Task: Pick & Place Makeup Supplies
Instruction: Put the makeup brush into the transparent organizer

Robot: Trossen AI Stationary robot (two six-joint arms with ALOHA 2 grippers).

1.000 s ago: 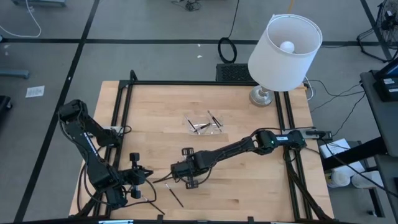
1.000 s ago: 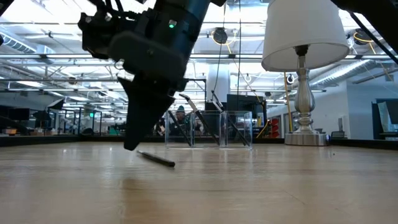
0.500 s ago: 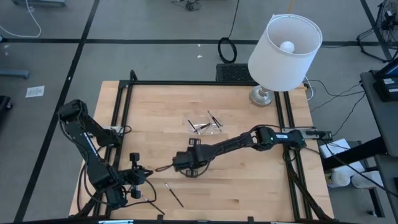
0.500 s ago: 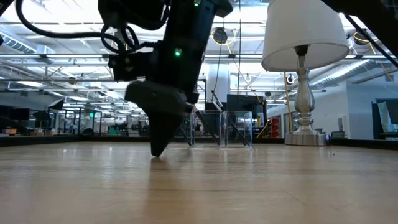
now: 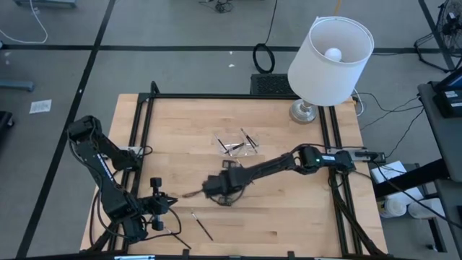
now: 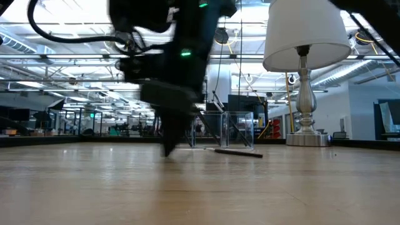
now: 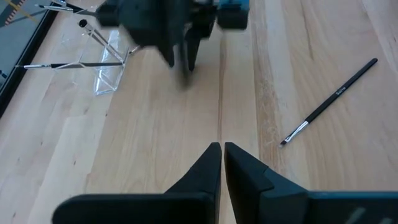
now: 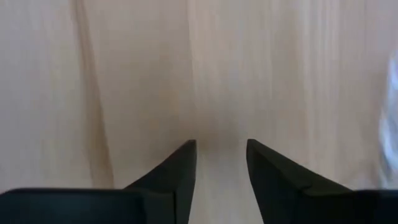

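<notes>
I see even, bright light on the pale wooden table [image 5: 289, 209], and the shadows under the arms are soft. The white cone-shaped lamp shade [image 5: 330, 50] shows an unlit bulb inside from above. In the low view the dark right arm [image 6: 178, 69] is smeared by motion blur, and the ceiling strip lights behind it glare. My right wrist view is blurred too; the wood grain looks streaked. The left wrist view is sharp near the thin black brush [image 7: 329, 102].
</notes>
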